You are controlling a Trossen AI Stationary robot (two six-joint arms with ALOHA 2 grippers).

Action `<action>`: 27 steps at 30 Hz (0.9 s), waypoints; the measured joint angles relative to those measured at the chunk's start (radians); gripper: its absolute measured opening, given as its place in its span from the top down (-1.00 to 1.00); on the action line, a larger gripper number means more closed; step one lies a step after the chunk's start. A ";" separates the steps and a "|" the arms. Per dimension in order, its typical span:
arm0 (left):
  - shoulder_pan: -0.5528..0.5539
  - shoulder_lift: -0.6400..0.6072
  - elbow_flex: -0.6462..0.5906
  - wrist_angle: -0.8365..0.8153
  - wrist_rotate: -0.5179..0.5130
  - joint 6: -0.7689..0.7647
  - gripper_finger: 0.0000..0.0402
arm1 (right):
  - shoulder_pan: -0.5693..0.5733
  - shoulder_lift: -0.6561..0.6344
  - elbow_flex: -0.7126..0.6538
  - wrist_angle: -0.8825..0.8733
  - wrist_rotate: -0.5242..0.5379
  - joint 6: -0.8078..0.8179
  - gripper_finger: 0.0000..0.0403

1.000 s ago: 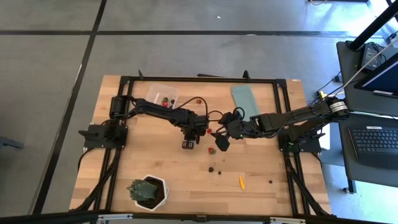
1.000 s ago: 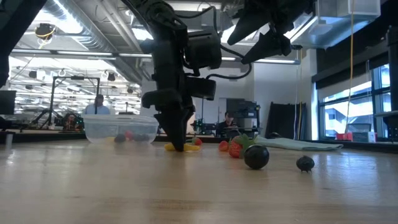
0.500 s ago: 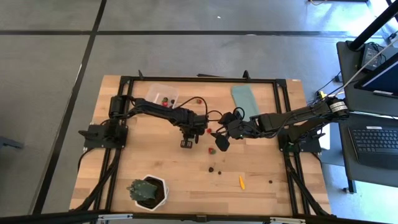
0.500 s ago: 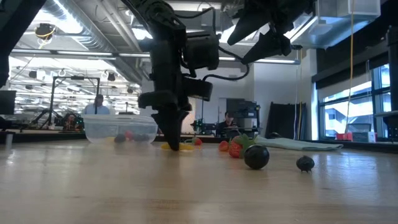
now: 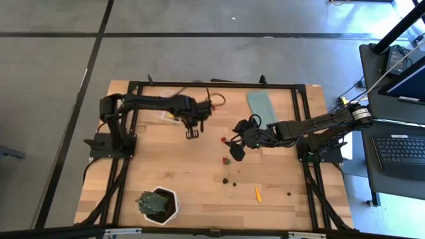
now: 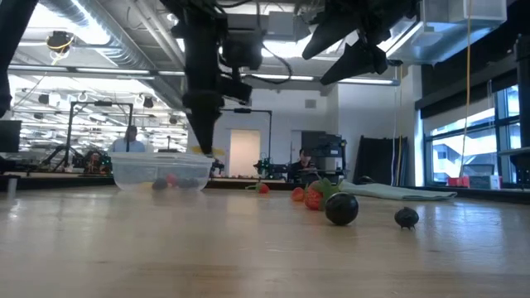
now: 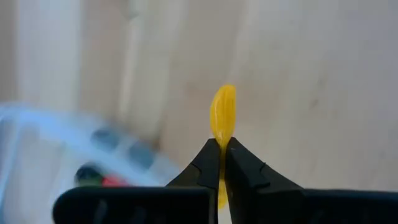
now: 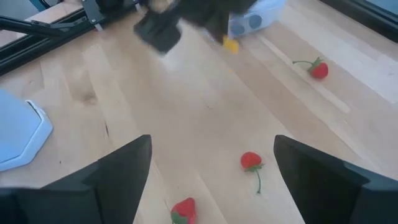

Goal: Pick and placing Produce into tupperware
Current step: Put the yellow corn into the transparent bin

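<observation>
Left wrist view: my left hand clenched on a yellow produce piece
Tupperware: just beside it
Right hand: released, hovering mid-counter

Left gripper near table far edge, just beside tupperware. Right gripper mid-table, red produce beside it. Teal cloth at far edge; potted plant by near-left corner.
</observation>
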 joint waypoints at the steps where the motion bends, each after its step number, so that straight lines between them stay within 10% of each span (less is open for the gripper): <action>1: 0.021 -0.016 0.000 -0.014 -0.001 -0.018 0.96 | 0.000 0.000 0.000 -0.001 0.000 0.000 -0.68; 14: 0.240 -0.128 0.000 -0.217 -0.096 -0.280 0.94 | 0.000 0.000 0.000 -0.001 0.001 -0.001 -0.68; 27: 0.269 -0.128 -0.219 0.001 -0.016 -0.289 0.93 | 0.000 0.000 0.000 -0.002 0.002 -0.006 -0.68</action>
